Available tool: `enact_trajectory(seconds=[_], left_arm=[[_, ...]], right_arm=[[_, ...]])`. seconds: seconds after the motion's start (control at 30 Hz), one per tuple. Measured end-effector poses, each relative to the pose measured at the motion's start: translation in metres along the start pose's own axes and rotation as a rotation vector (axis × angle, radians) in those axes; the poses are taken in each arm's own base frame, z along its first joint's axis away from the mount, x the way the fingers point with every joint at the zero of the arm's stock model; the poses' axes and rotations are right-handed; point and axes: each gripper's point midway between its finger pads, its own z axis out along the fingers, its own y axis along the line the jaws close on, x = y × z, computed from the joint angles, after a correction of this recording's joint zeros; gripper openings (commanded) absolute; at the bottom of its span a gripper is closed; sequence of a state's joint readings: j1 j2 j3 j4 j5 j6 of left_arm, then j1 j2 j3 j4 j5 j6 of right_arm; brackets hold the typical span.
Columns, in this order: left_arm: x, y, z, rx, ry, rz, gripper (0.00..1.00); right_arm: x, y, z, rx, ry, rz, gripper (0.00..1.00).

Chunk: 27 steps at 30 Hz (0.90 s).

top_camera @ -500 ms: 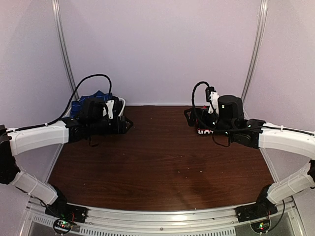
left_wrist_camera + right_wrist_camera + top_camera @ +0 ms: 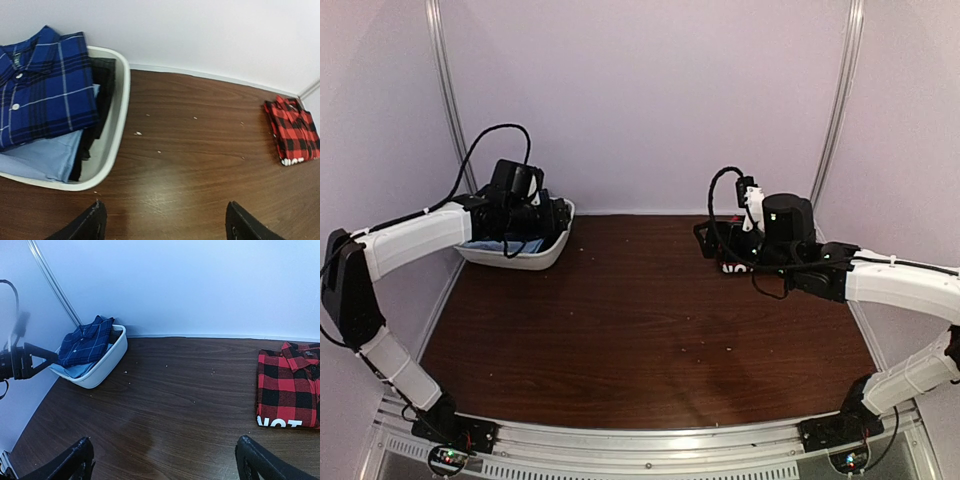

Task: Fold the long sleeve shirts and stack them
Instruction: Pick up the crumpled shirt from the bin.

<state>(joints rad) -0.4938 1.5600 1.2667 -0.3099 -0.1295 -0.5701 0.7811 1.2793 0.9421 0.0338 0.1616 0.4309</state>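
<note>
Two plaid shirts are showing, well apart, not stacked. The blue plaid shirt is lying folded on top of the pile in the white tub, upper left of the left wrist view, with its collar at the top of the frame and its buttons facing up. A light blue cloth and a black garment are sticking out from under it, both inside the tub.

The red-and-black shirt is lying folded flat on the table at the right edge of the right wrist view. Its collar is pointing toward the back wall, and white lettering is running along its near edge. In the top view I'm seeing only a sliver of it; the right wrist is covering the rest.

The left gripper is standing spread wide at the bottom of its own view, with table wood showing between the fingers. In the top view it's hanging at the tub, upper left.

The right gripper is also standing spread wide, with table wood showing between its fingers. The red-and-black shirt is sitting beyond its right finger and isn't touching it.
</note>
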Motion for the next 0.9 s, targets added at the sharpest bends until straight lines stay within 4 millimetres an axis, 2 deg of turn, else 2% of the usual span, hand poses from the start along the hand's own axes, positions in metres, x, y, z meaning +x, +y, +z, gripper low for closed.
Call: enact_trajectory(seconds=[0.13,0.2,0.37,0.63,0.9], left_arm=[[-0.018,0.045,0.014,-0.116,0.009,-0.056,0.88],[-0.025,0.067,0.023,-0.167,0.016,-0.083,0.95],[-0.037,0.114,0.051,-0.272,0.040,-0.133,0.96],[-0.034,0.179,0.101,-0.390,0.103,-0.194,0.94],[-0.035,0.238,0.131,-0.466,0.130,-0.256,0.86]], right_arm=[[0.000,0.000,0.000,0.000,0.000,-0.013,1.00],[0.000,0.000,0.000,0.000,0.000,-0.018,1.00],[0.002,-0.001,-0.001,0.003,0.011,-0.043,1.00],[-0.001,-0.001,-0.010,-0.002,0.014,-0.073,1.00],[-0.008,-0.002,-0.020,-0.005,0.003,-0.085,1.00]])
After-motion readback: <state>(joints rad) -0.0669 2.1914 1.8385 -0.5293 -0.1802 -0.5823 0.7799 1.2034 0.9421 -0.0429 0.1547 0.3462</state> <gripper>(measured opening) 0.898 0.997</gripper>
